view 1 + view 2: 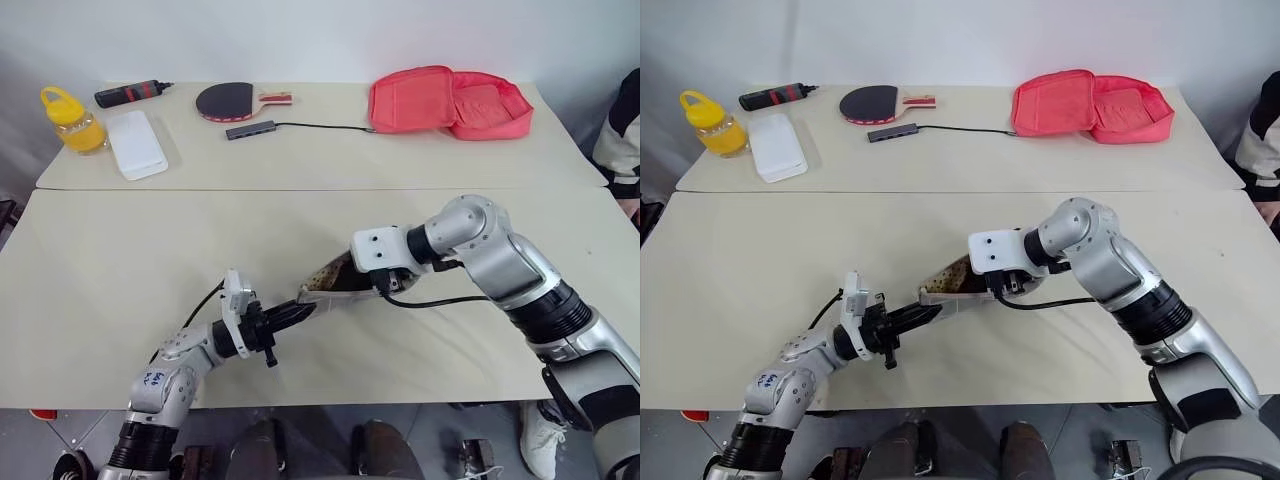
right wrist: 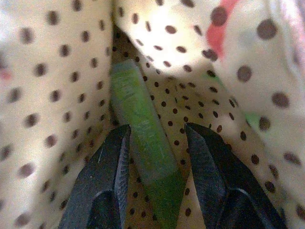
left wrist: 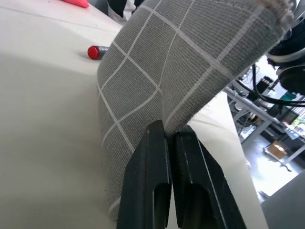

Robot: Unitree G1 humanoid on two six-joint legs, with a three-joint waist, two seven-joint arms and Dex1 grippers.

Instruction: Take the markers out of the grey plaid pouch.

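The grey plaid pouch (image 1: 335,281) lies near the table's front, mouth end raised. My left gripper (image 3: 170,130) is shut on the pouch's fabric edge (image 3: 162,71). My right gripper (image 2: 157,129) reaches into the pouch's mouth, open, one finger (image 2: 110,162) on each side of the bright green marker (image 2: 143,129), which lies on the dotted lining. In the head views the right hand (image 1: 380,258) covers the pouch's mouth. A dark marker with a red end (image 3: 97,51) lies on the table just beyond the pouch in the left wrist view.
On the far table stand a pink-red zip case (image 1: 450,102), a table tennis paddle (image 1: 225,100), a USB hub with cable (image 1: 250,130), a white box (image 1: 137,143), a yellow bottle (image 1: 72,120) and a black-and-red gadget (image 1: 130,93). A person (image 1: 622,130) is at the right edge.
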